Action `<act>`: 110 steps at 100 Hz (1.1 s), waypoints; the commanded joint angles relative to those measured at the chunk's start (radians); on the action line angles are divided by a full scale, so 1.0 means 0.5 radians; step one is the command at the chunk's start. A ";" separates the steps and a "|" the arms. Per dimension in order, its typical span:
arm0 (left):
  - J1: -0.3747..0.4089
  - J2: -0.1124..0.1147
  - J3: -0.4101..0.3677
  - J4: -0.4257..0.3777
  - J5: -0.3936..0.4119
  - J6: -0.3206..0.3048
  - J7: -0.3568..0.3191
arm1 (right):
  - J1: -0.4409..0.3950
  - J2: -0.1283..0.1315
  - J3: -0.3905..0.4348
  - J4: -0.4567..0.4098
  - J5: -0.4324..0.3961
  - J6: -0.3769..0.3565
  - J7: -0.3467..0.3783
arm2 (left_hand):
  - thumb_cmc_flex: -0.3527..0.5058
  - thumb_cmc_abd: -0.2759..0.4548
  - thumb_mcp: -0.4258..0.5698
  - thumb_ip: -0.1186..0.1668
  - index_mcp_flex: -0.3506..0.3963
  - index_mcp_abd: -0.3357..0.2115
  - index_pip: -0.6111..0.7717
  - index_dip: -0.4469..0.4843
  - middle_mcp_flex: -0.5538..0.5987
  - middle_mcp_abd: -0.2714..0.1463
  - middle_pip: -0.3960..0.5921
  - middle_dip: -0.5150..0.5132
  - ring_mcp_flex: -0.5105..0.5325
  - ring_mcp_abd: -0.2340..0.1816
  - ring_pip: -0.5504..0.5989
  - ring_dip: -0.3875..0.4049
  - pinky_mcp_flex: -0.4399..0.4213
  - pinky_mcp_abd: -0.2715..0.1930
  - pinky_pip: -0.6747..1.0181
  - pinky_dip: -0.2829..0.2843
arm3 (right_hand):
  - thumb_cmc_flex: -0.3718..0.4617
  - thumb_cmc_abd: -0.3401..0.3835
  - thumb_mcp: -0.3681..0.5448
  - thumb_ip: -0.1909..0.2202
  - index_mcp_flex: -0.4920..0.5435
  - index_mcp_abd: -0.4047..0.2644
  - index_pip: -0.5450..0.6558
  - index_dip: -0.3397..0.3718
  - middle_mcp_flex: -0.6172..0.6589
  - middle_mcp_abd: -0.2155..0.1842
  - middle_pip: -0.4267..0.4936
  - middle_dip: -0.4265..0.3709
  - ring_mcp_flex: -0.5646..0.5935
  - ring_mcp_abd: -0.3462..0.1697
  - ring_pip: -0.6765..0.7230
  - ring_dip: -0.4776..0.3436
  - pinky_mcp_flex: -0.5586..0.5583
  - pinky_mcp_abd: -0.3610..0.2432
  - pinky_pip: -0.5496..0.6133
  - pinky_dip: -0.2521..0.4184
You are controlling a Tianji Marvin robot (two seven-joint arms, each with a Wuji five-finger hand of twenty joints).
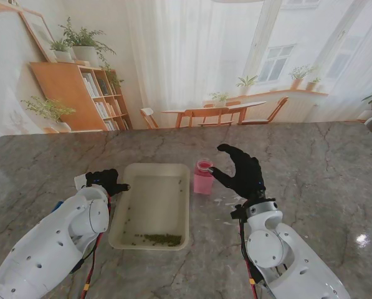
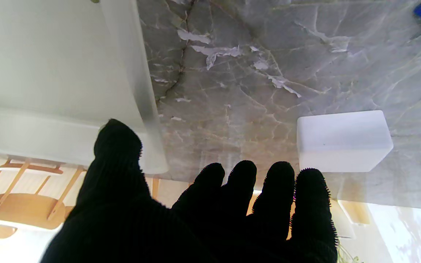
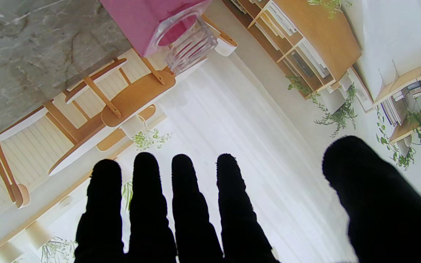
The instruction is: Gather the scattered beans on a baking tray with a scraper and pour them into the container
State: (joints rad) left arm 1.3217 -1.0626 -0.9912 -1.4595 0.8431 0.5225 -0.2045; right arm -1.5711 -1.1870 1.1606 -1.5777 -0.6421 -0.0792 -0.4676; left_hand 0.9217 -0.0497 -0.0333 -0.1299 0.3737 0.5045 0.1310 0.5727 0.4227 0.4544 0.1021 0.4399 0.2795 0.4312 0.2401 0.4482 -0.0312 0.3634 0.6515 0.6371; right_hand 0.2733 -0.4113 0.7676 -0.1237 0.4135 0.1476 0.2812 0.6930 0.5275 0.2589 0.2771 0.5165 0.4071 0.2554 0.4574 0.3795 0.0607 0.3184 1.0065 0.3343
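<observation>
Two gloved hands over one marble table [image 1: 310, 162]. Stand view: cream baking tray [image 1: 124, 215] at centre, beans [image 1: 161, 238] heaped in a green band along its nearer end, a few strays beside them. Pink container [image 1: 203, 177] upright just right of the tray's far right corner. Left hand [image 1: 106, 180] at the tray's left rim, empty, fingers loosely curled. Right hand [image 1: 243, 171] raised to the right of the container, fingers spread, thumb tip near the container; holding nothing. Small white scraper [image 1: 80, 181], partly hidden behind the left hand.

Left wrist view: left hand [image 2: 196, 215] slack, thumb apart from four fingers, nothing held. Tray [image 2: 137, 84] wall beside the thumb. White scraper block [image 2: 344, 140] lying flat on the marble just past the fingertips, not touched.

Right wrist view: right hand [image 3: 210, 212] splayed wide, empty. Container [image 3: 166, 22] beyond the fingers, clear-rimmed mouth visible, apart from the hand.
</observation>
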 commanded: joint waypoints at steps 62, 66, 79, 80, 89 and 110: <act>-0.240 -0.034 0.331 0.293 -0.163 0.091 0.036 | -0.018 0.000 0.018 -0.015 -0.010 0.013 0.024 | 0.180 -0.043 0.013 0.214 0.226 -0.003 0.125 0.090 0.114 -0.115 0.332 0.543 0.043 0.019 0.329 0.380 -0.024 0.017 0.281 0.077 | 0.006 0.047 -0.042 0.070 0.031 -0.045 0.011 -0.041 0.011 -0.032 -0.033 -0.006 0.027 -0.026 -0.024 0.038 -0.008 0.009 -0.024 0.035; -0.250 -0.038 0.352 0.304 -0.177 0.106 0.039 | -0.019 0.000 0.019 -0.015 -0.010 0.014 0.024 | 0.194 -0.051 0.012 0.214 0.254 -0.015 0.146 0.117 0.109 -0.120 0.402 0.635 0.046 0.021 0.366 0.428 -0.026 0.021 0.308 0.095 | 0.006 0.048 -0.042 0.070 0.031 -0.044 0.011 -0.041 0.011 -0.030 -0.033 -0.006 0.028 -0.027 -0.024 0.038 -0.008 0.009 -0.024 0.035; -0.283 -0.047 0.414 0.340 -0.221 0.150 0.047 | -0.023 0.000 0.024 -0.018 -0.011 0.017 0.019 | 0.271 -0.086 0.019 0.219 0.331 -0.070 0.238 0.245 0.116 -0.141 0.646 0.909 0.068 0.012 0.502 0.577 -0.029 0.038 0.417 0.173 | 0.007 0.047 -0.041 0.070 0.032 -0.046 0.012 -0.041 0.013 -0.029 -0.033 -0.006 0.027 -0.027 -0.024 0.038 -0.008 0.009 -0.024 0.035; -0.285 -0.048 0.418 0.342 -0.224 0.153 0.047 | -0.023 0.000 0.024 -0.018 -0.010 0.017 0.018 | 0.277 -0.089 0.019 0.219 0.338 -0.075 0.251 0.262 0.115 -0.144 0.669 0.932 0.068 0.009 0.513 0.589 -0.029 0.039 0.426 0.180 | 0.006 0.048 -0.041 0.070 0.031 -0.046 0.012 -0.041 0.012 -0.029 -0.033 -0.006 0.028 -0.028 -0.024 0.038 -0.008 0.009 -0.024 0.035; -0.304 -0.058 0.453 0.369 -0.250 0.180 0.063 | -0.026 0.000 0.028 -0.020 -0.011 0.020 0.018 | 0.391 -0.136 0.029 0.223 0.383 -0.146 0.486 0.608 0.149 -0.202 0.933 1.159 0.111 -0.021 0.643 0.704 -0.010 0.042 0.527 0.250 | 0.006 0.048 -0.042 0.070 0.030 -0.046 0.011 -0.041 0.013 -0.031 -0.033 -0.006 0.027 -0.026 -0.024 0.038 -0.008 0.009 -0.024 0.035; -0.331 -0.098 0.486 0.423 -0.337 0.254 0.150 | -0.029 0.000 0.031 -0.023 -0.013 0.022 0.017 | 0.709 -0.396 0.088 0.225 0.159 -0.225 1.682 1.731 0.290 -0.394 1.349 1.805 0.178 -0.088 0.870 0.760 0.051 0.045 0.690 0.294 | 0.008 0.049 -0.042 0.070 0.026 -0.048 0.009 -0.042 0.011 -0.031 -0.033 -0.005 0.027 -0.026 -0.023 0.039 -0.008 0.009 -0.024 0.035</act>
State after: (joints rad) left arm 1.1405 -1.0945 -0.7591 -1.2716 0.6807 0.6455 -0.1242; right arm -1.5819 -1.1868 1.1750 -1.5866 -0.6473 -0.0693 -0.4694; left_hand 1.0556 -0.1709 -0.0589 -0.1287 0.4733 0.4717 0.8298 1.3790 0.5397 0.3938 0.7516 1.2967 0.3315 0.4077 0.6479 0.8394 -0.0071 0.3642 0.9651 0.7523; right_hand 0.2733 -0.4113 0.7676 -0.1237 0.4135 0.1476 0.2812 0.6930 0.5276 0.2588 0.2765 0.5165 0.4082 0.2554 0.4573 0.3795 0.0607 0.3184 1.0065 0.3343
